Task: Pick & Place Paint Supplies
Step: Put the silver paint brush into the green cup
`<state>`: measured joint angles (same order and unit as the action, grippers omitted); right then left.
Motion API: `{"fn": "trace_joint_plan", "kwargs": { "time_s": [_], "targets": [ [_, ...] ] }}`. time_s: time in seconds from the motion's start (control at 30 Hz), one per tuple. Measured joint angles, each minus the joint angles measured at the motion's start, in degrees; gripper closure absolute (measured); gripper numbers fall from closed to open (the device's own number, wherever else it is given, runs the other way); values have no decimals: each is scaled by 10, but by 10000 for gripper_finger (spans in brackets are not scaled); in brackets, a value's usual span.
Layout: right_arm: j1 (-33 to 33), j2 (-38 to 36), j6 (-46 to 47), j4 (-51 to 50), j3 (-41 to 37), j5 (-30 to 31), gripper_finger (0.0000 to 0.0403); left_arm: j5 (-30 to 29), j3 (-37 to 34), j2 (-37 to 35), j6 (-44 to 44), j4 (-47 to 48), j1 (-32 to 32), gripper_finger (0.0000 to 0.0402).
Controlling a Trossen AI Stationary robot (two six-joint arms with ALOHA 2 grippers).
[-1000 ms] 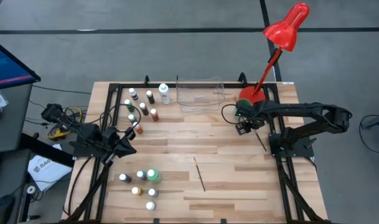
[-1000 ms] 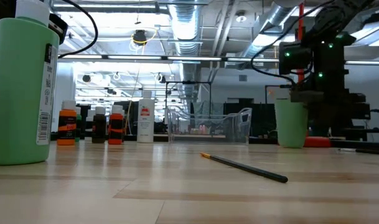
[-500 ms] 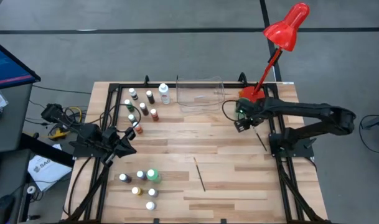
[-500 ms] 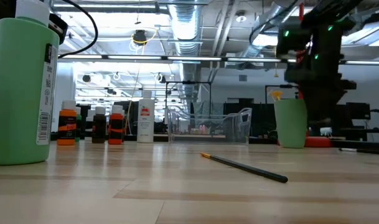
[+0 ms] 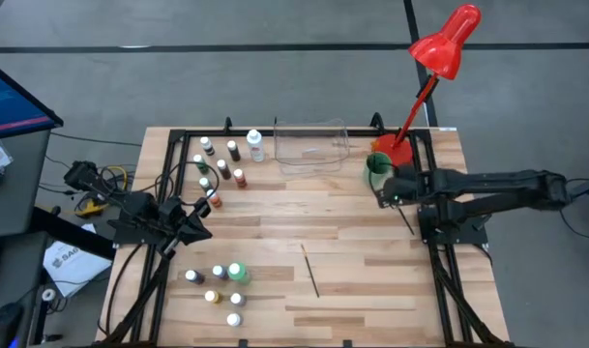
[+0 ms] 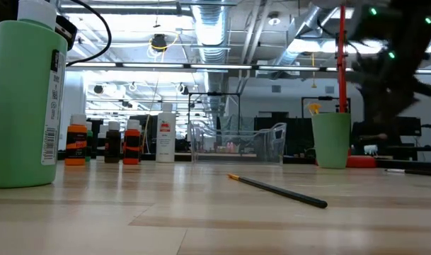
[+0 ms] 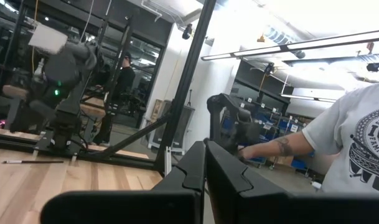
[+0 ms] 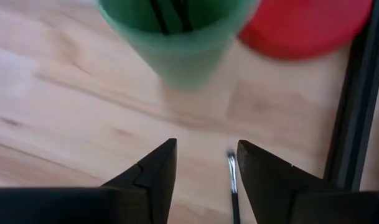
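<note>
1. High view, far left: my left pincer [image 5: 199, 230] lies parked at the counter's [image 5: 275, 300] left edge; in the left wrist view its fingers are pressed together with nothing between them; this arm only waits.
2. Just right of it, toward the back, the first group of small bottles [image 5: 220, 162] stands with the taller white bottle [image 5: 254, 145] at its right end; nearer the front the taller green bottle [image 5: 237, 273] stands among the second group of small bottles [image 5: 217, 285]; none of these has shifted over the last second.
3. Near the middle, one brush [image 5: 310, 270] lies flat on bare wood, well apart from everything; behind it the clear tray [image 5: 310, 143] sits at the back edge.
4. Right of the tray, the green cup [image 5: 378, 164] stands just beside the red lamp base [image 5: 395, 149]; a second ago my right pincer [image 5: 385, 198] covered the cup; now it has risen and turned, so the cup's mouth shows; the right wrist view shows dark brush handles [image 8: 170, 14] standing inside the cup.
5. My right pincer hangs over bare wood just in front of the cup, fingers parted and holding nothing; I judge that a brush has just been dropped off there.
6. Another brush [image 5: 406, 220] lies beside the right frame rail, its end showing between my fingers in the right wrist view; it looks like my nearest next pick, with the middle brush and the bottles left to place.
</note>
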<state>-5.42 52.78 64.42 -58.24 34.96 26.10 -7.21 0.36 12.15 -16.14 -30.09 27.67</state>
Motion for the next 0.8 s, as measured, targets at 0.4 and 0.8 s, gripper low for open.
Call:
{"fn": "trace_joint_plan", "kwargs": {
  "time_s": [0.4, 0.8],
  "targets": [
    [-5, 49, 102, 21, -63, 4, 282, 0, 0, 0, 0, 0, 0, 400],
    [-9, 216, 94, 73, -63, -26, 397, 0, 0, 0, 0, 0, 0, 400]
  ]
}}
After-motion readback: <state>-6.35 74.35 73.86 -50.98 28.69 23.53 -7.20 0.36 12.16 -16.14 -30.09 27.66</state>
